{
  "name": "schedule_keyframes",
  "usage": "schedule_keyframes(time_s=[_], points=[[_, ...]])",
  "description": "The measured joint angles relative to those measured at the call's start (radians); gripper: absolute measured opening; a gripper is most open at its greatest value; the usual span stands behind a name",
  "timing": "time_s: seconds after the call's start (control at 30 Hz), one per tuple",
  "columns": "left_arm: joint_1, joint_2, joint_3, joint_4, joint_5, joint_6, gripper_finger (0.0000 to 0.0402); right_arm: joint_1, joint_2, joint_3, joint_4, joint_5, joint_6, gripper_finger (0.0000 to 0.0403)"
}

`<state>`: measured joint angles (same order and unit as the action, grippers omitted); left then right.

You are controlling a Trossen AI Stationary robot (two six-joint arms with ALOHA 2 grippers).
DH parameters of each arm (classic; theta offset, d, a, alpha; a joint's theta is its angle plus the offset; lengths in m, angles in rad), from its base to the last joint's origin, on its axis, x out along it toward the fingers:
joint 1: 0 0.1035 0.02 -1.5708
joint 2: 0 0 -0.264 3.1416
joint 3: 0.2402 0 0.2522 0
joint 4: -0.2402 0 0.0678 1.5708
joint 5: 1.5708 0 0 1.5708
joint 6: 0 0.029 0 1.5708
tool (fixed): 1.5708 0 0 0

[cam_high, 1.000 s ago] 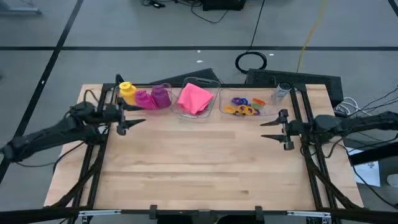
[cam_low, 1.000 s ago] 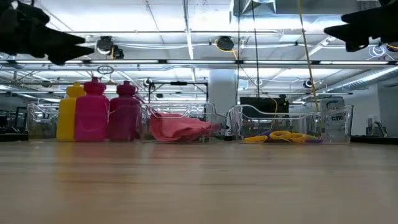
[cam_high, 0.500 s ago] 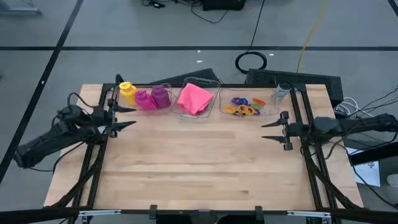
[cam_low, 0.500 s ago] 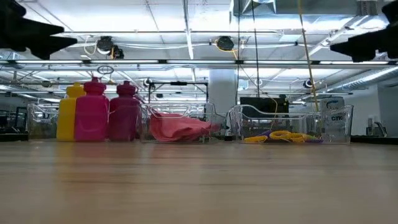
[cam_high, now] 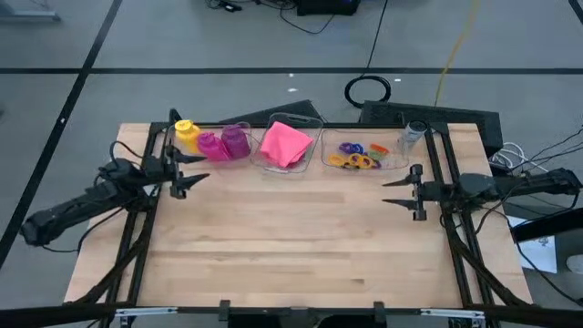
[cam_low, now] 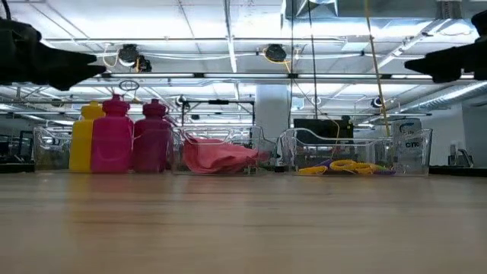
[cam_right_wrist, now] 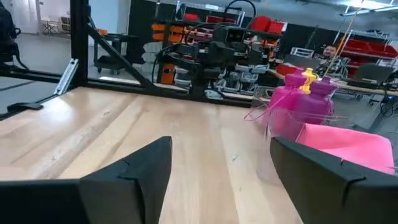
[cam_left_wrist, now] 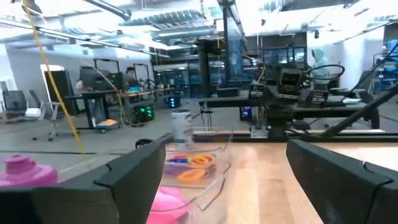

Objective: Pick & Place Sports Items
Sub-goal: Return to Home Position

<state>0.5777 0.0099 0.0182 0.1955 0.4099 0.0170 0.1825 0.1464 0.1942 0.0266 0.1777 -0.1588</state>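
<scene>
Fingers spread wide and holding nothing, the left gripper (cam_high: 196,168) hovers over the left edge of the wooden table (cam_high: 291,241), just in front of the bottles. The right gripper (cam_high: 390,191) faces it from the right edge, equally wide and empty. Both wrist views show nothing held between the dark fingers.

The sports items line the far edge. A yellow bottle (cam_high: 185,133), a magenta bottle (cam_high: 209,145) and a purple bottle (cam_high: 235,140) stand upright together in what appears to be the left clear bin (cam_low: 47,148). A pink towel (cam_high: 285,143) lies bunched in the middle bin (cam_high: 260,162), and a heap of small coloured rings (cam_high: 355,155) fills the right bin (cam_high: 393,161).

With nothing loose on the table, the sorting looks finished, and the arms appear to be drawn out to the sides to park clear of the bins.

The broad centre and near half of the table lie open between the two grippers. The nearest obstacles are the bottle tops beside the left fingers and the black frame rails (cam_high: 460,260) running down each side.
</scene>
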Motion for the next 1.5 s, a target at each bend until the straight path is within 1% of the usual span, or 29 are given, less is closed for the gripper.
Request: schedule_keyframes(time_s=[0.1,0.3,0.4,0.6,0.77,0.93,1.03,1.2,1.33,1.4,1.5], points=[[0.000,0.015,0.000,0.004,0.000,-0.001,0.0282,0.000,0.002,-0.017,0.021,0.002,-0.006,0.0203],[0.000,0.015,0.000,0.019,0.000,-0.005,0.0282,0.000,0.002,-0.098,0.172,0.004,-0.054,0.0203],[0.000,0.015,0.000,0.016,0.005,-0.002,0.0282,0.000,0.002,-0.111,0.213,0.004,-0.065,0.0203],[0.000,0.016,0.000,0.010,0.007,0.005,0.0282,0.000,0.002,-0.125,0.209,0.008,-0.065,0.0203],[0.000,0.016,0.000,0.009,0.007,0.017,0.0282,-0.001,0.002,-0.145,0.209,0.083,-0.062,0.0203],[0.000,0.016,0.000,-0.005,0.007,0.008,0.0277,-0.001,0.002,-0.149,0.219,0.086,-0.039,0.0196],[0.000,0.016,0.000,-0.020,-0.011,-0.001,0.0245,-0.001,0.002,-0.150,0.235,0.085,-0.042,0.0164],[0.000,0.016,0.000,-0.042,-0.095,-0.035,0.0158,-0.001,0.002,-0.150,0.239,0.093,-0.080,0.0071],[0.000,0.016,0.000,-0.043,-0.123,-0.075,0.0103,0.000,0.002,-0.151,0.239,0.190,-0.093,0.0003],[0.000,0.016,0.000,-0.043,-0.123,-0.078,0.0085,0.000,0.002,-0.151,0.239,0.218,-0.092,0.0003],[0.000,0.016,0.000,-0.043,-0.123,-0.076,0.0066,0.000,0.002,-0.151,0.239,0.215,-0.092,0.0032]])
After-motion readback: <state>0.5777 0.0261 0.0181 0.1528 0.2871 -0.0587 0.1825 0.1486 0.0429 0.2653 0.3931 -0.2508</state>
